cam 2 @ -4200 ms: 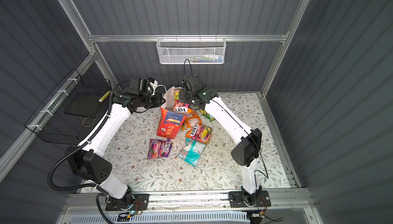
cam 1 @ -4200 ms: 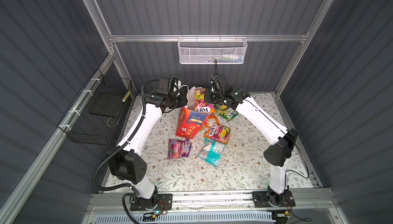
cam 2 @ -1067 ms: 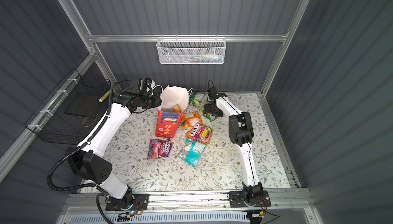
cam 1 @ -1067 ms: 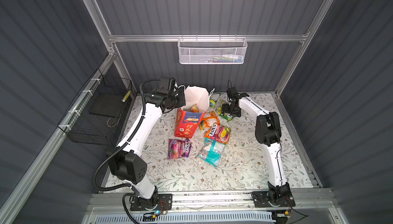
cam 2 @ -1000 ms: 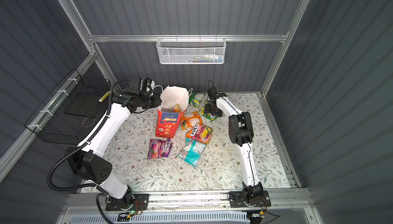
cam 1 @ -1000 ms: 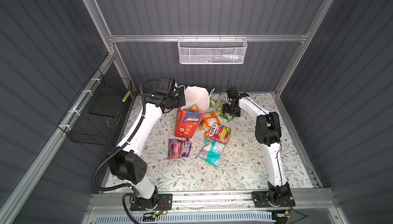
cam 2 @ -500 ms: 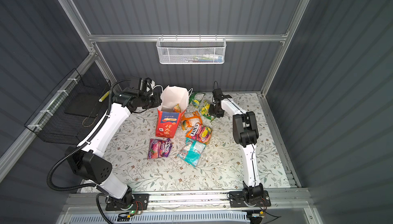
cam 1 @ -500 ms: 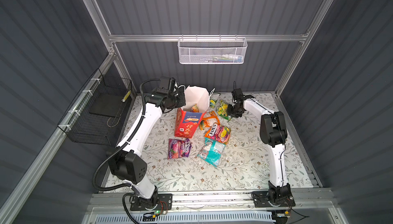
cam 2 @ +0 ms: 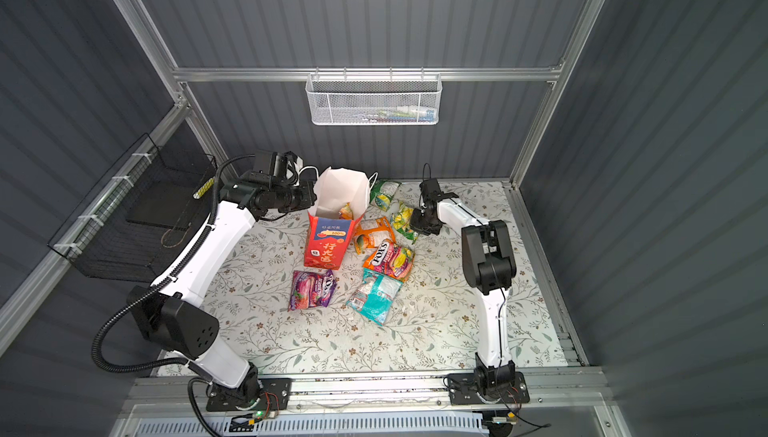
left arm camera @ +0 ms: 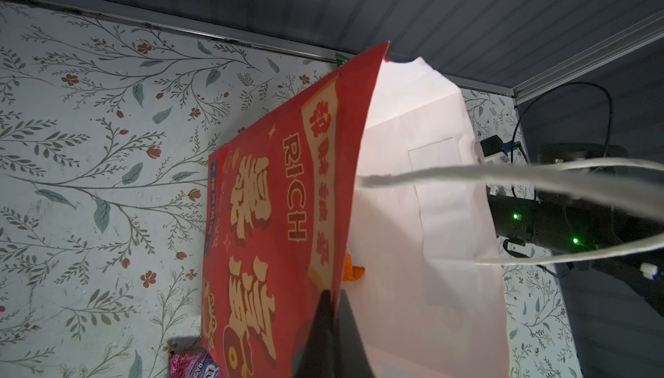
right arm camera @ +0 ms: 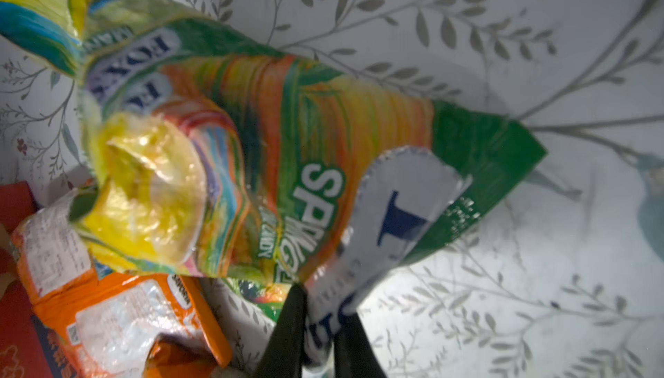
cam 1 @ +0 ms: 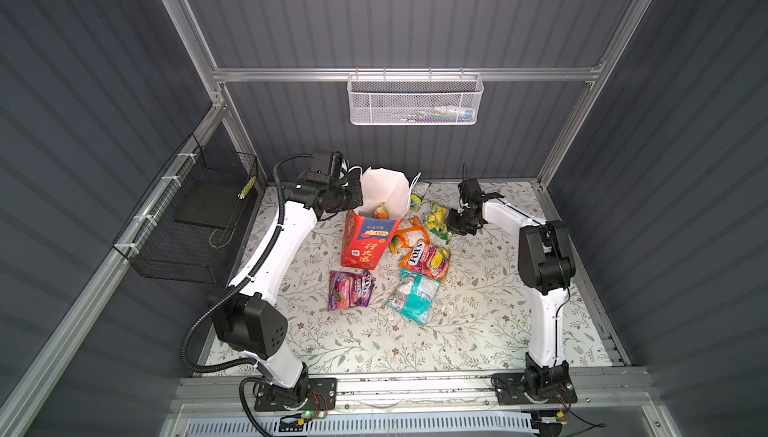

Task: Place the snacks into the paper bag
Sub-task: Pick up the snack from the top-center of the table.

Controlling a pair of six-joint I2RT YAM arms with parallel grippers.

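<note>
Floral-printed tabletop (cam 1: pixel 478 331) inside a grey-walled cell. A white mesh basket (cam 1: pixel 415 100) hangs on the back rail, and a black wire basket (cam 1: pixel 191 223) hangs on the side wall.

1. Paper bag (cam 1: pixel 362 244): red, with a blue label and yellow characters on the front and a white inside. It stands upright toward the back of the table with its mouth open. One orange-yellow packet (cam 1: pixel 380 210) shows low inside the mouth.

2. Left gripper (left arm camera: pixel 332 299): fingers closed flat on the bag's rim, one on the red outer wall and one on the white lining. A white cord handle (left arm camera: pixel 503 175) crosses the left wrist view.

3. Right gripper (right arm camera: pixel 319 308): fingers pinched on the silver-backed corner of the green-and-yellow packet (right arm camera: pixel 251 142), which is marked FOX'S. In both top views this packet sits on the right arm's side of the bag. It cannot be told whether it is lifted clear of the table.

4. Loose snacks on the table:
- green packet (cam 1: pixel 417 198), by the back wall, just beside the bag's mouth;
- orange packet (cam 1: pixel 409 233), just beside the bag's side wall and under the held packet's near end;
- red-and-yellow packet (cam 1: pixel 426 258), marked FOX'S, nearer the front;
- teal packet (cam 1: pixel 411 295), touching the red-and-yellow one's front edge;
- purple packet (cam 1: pixel 350 289), in front of the bag, just beside the teal one.
</note>
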